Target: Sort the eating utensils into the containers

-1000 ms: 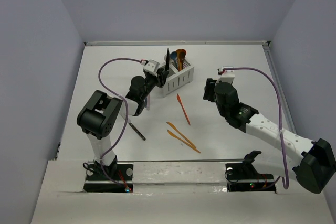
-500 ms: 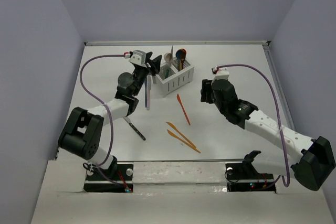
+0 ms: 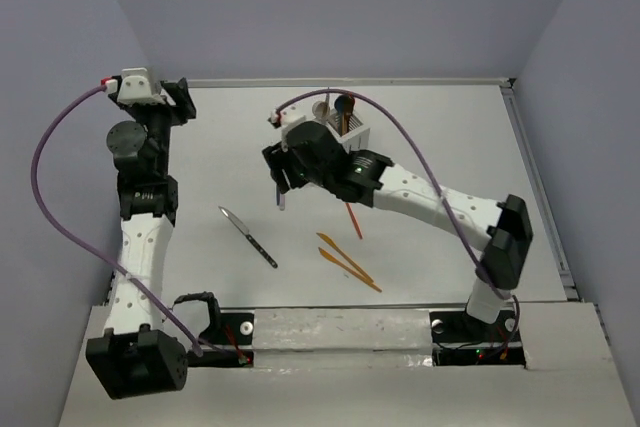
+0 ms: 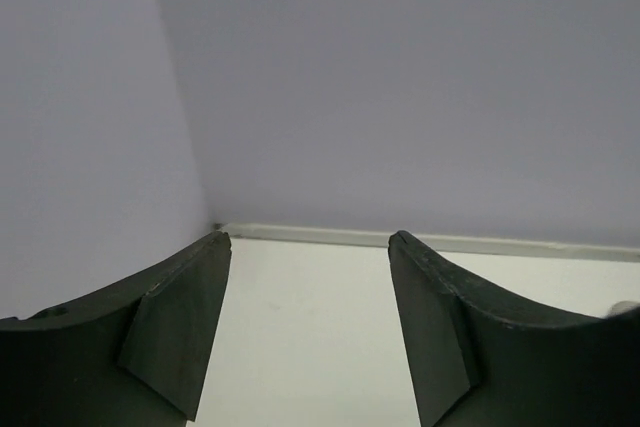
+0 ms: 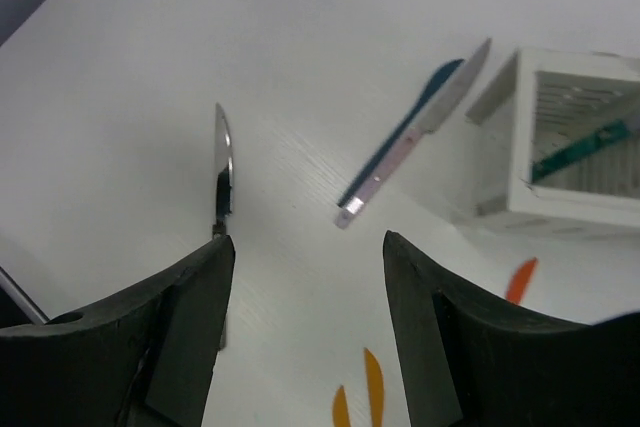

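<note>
Both arms have swung left, the left gripper point(image 4: 310, 239) now gaping empty well off to the side, the right gripper point(image 5: 308, 242) spread over a pale knife point(image 5: 385, 172) lying against a blue utensil point(image 5: 440, 82) beside the caddy point(image 5: 560, 202), so a pinch may catch both.

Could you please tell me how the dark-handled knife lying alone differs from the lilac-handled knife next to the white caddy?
The dark-handled knife has a black handle and a shiny blade; the lilac-handled knife is pale with a dull grey blade. The dark-handled knife lies by itself on the table, whereas the lilac-handled knife lies right alongside a blue knife near a corner of the caddy. Both lie flat, outside it.
</note>
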Controlling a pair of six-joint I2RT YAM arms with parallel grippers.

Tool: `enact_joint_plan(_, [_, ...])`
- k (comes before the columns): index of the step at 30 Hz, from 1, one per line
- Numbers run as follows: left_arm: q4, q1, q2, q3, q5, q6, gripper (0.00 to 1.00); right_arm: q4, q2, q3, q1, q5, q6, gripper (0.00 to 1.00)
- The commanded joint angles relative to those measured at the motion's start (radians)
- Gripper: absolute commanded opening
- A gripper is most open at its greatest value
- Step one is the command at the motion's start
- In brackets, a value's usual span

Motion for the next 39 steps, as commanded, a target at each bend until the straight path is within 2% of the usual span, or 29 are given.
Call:
enact_joint_plan(1, [-0.284,0.161,-0.125,-0.031,0.046,0.164,0.77,-0.269,0.259,0.319,0.084,-0.143,-0.082,0.68])
enact_joint_plan(4, [-0.359,0.263,-0.181,-0.089,0.046,0.19,0.79,-0.398,0.508,0.548,0.095,-0.209,-0.064,0.67])
enact_joint_plan(7, [-0.388,0.359,-0.218,-0.139,0.105,0.166,0.8,-0.438,0.594,0.647,0.095,-0.278,-0.044,0.66])
enact_joint_plan(9, [-0.387,0.386,-0.234,-0.164,0.147,0.149,0.8,-0.438,0.643,0.658,0.106,-0.332,-0.041,0.65])
enact_joint_plan(12, [-0.387,0.426,-0.234,-0.177,0.19,0.142,0.8,-0.433,0.671,0.641,0.133,-0.317,-0.053,0.65])
enact_joint_plan(15, [-0.392,0.437,-0.24,-0.17,0.225,0.144,0.8,-0.429,0.686,0.604,0.133,-0.252,-0.032,0.65])
enact_joint_plan(20, [-0.379,0.44,-0.247,-0.18,0.23,0.138,0.8,-0.415,0.746,0.569,0.143,-0.32,-0.029,0.65])
enact_joint_plan(30, [-0.359,0.442,-0.243,-0.195,0.236,0.136,0.81,-0.426,0.821,0.651,0.143,-0.297,-0.016,0.63])
enact_joint_plan(36, [-0.35,0.44,-0.251,-0.195,0.228,0.138,0.81,-0.511,0.863,0.696,0.143,-0.24,0.028,0.6])
enact_joint_plan(39, [-0.344,0.442,-0.255,-0.196,0.224,0.138,0.82,-0.53,0.881,0.696,0.153,-0.228,0.028,0.55])
